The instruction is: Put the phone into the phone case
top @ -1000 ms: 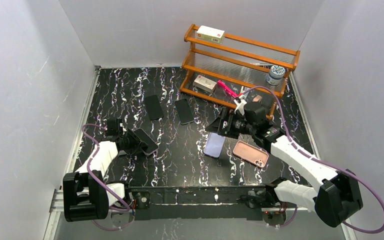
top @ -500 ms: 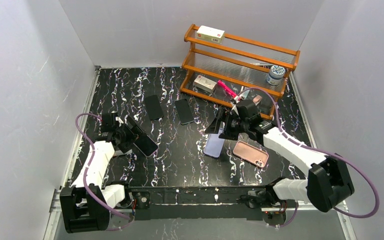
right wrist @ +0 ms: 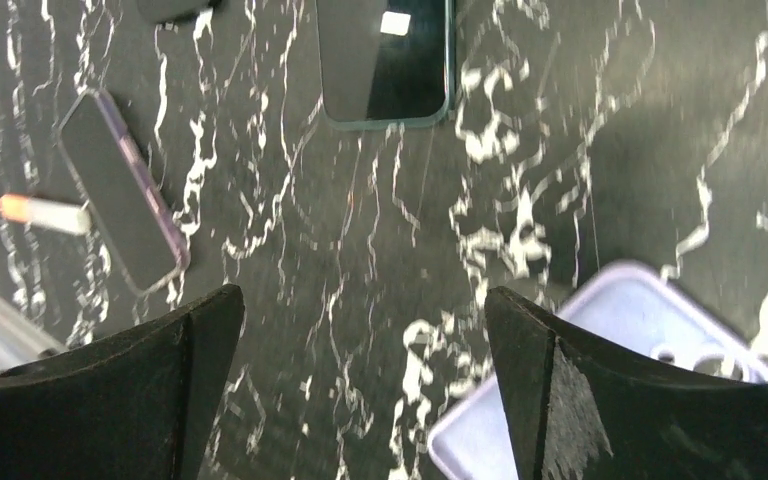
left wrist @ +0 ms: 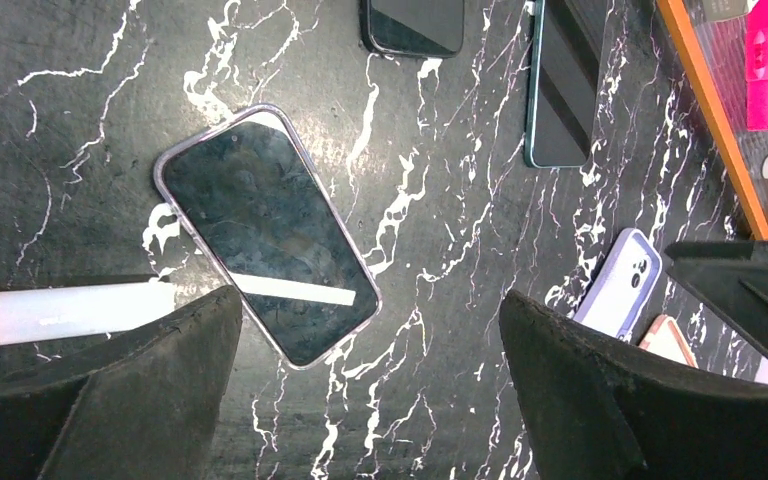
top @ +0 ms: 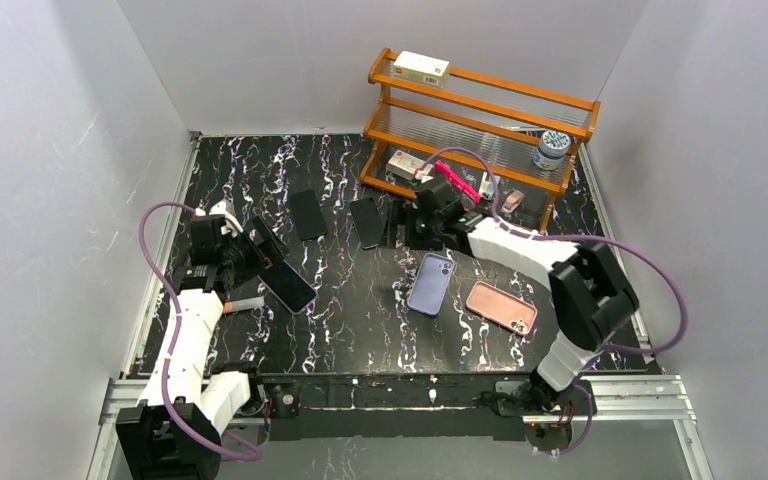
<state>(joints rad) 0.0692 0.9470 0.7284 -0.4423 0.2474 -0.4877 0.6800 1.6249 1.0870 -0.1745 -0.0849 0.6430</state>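
A dark-screened phone with a thin lilac rim point(left wrist: 265, 262) lies flat on the black marble table point(top: 350, 310), also seen from above point(top: 285, 283). My left gripper point(left wrist: 370, 330) hangs open just above and beside its near end, at the left of the top view point(top: 258, 255), holding nothing. A lilac phone case point(top: 430, 283) and a pink case point(top: 501, 306) lie right of centre. My right gripper point(top: 406, 220) is open and empty, hovering between the lilac case point(right wrist: 600, 400) and a teal-edged phone point(right wrist: 385, 60).
Two bare dark phones point(top: 307, 213) point(top: 368, 222) lie mid-table. A white marker with an orange end point(top: 243, 302) rests by the left arm. An orange wooden rack point(top: 475, 130) with boxes, a jar and a pink pen stands at the back right.
My left gripper has opened and drawn back up from the rimmed phone. The right arm has swung from over the lilac case toward the back, near the dark phone.
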